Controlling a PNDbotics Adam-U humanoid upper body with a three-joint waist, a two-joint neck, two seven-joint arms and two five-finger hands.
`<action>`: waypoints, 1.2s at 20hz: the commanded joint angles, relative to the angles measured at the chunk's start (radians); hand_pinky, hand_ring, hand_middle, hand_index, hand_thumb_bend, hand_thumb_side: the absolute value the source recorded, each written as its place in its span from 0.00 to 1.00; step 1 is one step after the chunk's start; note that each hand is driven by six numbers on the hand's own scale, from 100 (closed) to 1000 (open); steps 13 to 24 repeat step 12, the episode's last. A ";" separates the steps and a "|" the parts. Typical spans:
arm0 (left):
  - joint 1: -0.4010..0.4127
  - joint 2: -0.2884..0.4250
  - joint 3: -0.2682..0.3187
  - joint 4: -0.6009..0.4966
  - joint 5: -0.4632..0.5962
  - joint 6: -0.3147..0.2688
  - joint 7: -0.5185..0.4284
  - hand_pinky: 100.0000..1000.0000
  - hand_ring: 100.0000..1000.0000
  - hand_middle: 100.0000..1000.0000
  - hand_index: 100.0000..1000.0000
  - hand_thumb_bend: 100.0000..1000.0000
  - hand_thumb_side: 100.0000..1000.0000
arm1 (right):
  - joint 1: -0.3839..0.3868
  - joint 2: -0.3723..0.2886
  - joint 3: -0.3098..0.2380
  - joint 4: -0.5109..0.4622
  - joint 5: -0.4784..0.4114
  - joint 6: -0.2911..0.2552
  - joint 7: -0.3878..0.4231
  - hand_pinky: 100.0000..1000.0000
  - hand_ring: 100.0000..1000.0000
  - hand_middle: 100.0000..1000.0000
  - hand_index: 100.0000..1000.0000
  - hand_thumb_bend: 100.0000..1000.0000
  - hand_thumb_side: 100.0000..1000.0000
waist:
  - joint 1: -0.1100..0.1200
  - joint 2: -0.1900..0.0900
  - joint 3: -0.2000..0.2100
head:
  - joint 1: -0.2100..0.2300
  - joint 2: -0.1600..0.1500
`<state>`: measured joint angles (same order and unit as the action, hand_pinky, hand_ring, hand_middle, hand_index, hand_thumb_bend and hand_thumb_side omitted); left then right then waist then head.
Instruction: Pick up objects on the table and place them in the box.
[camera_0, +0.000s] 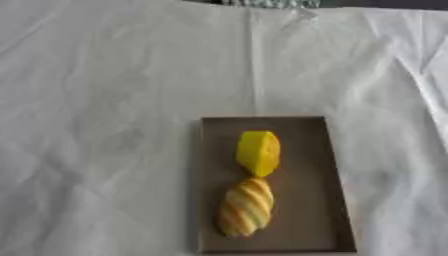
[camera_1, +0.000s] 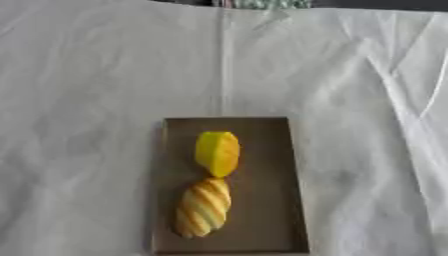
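A white, creased cloth is covering the table (camera_0: 114, 125) from edge to edge, its folds running as long soft ridges – one straight crease is coming down the middle toward the box, others are slanting across the right side.

A shallow rectangular brown box (camera_0: 306, 150), flat-bottomed with low upright walls and a matt, cardboard-like surface, is sitting on the cloth near the lower edge of the view, a little right of centre, its long side running away from the camera.

Two things are lying inside it, end to end along its length. The nearer one is an elongated oval loaf-shaped object (camera_0: 246, 208), golden brown with paler diagonal stripes ridging its rounded top – it is lying slightly tilted, its far tip touching the other thing. The farther one is a two-toned rounded object (camera_0: 258, 152), bright yellow on the left and orange-brown on the right, shorter and blunter, tapering toward its near end.

Neither hand is showing in either view, so whether their fingers are released or clenched cannot be told.
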<state>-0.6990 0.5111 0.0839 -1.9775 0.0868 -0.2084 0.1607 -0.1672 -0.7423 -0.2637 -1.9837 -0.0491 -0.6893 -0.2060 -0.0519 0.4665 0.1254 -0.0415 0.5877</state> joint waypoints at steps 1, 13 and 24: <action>0.015 0.063 0.079 -0.022 0.032 -0.098 0.146 0.84 0.93 0.77 0.86 0.01 0.46 | -0.017 -0.008 -0.014 -0.016 -0.022 -0.014 -0.013 0.93 0.71 0.75 0.85 0.00 0.27 | -0.004 -0.024 0.005 | -0.008 -0.010; 0.087 0.087 0.159 -0.022 -0.011 -0.243 0.313 0.84 0.92 0.77 0.86 0.10 0.41 | -0.071 0.060 -0.007 -0.016 -0.067 -0.012 -0.022 0.94 0.69 0.74 0.84 0.00 0.34 | -0.026 -0.020 0.015 | -0.009 -0.011; 0.087 0.087 0.159 -0.022 -0.011 -0.243 0.313 0.84 0.92 0.77 0.86 0.10 0.41 | -0.071 0.060 -0.007 -0.016 -0.067 -0.012 -0.022 0.94 0.69 0.74 0.84 0.00 0.34 | -0.026 -0.020 0.015 | -0.009 -0.011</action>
